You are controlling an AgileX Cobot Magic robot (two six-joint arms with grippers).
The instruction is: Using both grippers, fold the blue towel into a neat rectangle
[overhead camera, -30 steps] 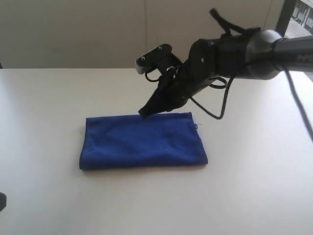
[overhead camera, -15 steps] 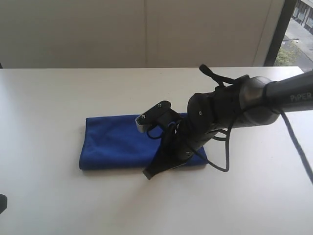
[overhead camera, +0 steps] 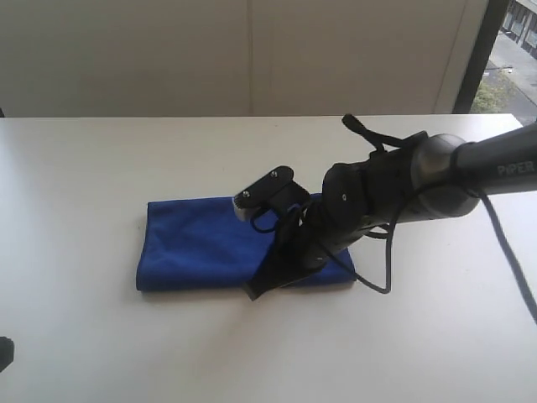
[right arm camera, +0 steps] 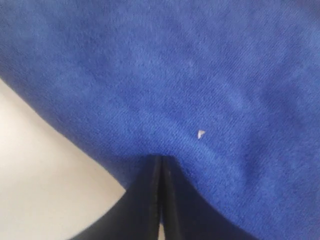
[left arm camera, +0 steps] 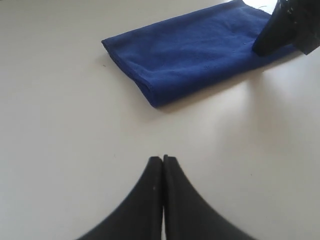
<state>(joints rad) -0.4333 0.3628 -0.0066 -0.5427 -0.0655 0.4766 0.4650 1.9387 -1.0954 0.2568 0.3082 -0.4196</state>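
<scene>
The blue towel (overhead camera: pixel 197 243) lies folded into a flat rectangle on the white table (overhead camera: pixel 75 168). My right gripper (overhead camera: pixel 254 293) reaches across it from the right. It is shut, and its black tip is at the towel's near edge, just right of the middle. In the right wrist view the shut jaws (right arm camera: pixel 161 159) sit against the blue towel (right arm camera: pixel 190 75) with no cloth between them. My left gripper (left arm camera: pixel 163 159) is shut above bare table, well short of the towel (left arm camera: pixel 195 50). The right gripper's tip (left arm camera: pixel 277 32) also shows in that view.
The right arm's black body and looping cable (overhead camera: pixel 377 243) hang over the towel's right end. A small dark part (overhead camera: pixel 4 353) shows at the table's near left edge. A pale wall (overhead camera: pixel 252 50) runs behind the table, with a window (overhead camera: pixel 508 50) at far right.
The right arm has swung from the towel's far edge across it to the near edge and lowered. In the last half second it was still moving. The towel has not moved.
</scene>
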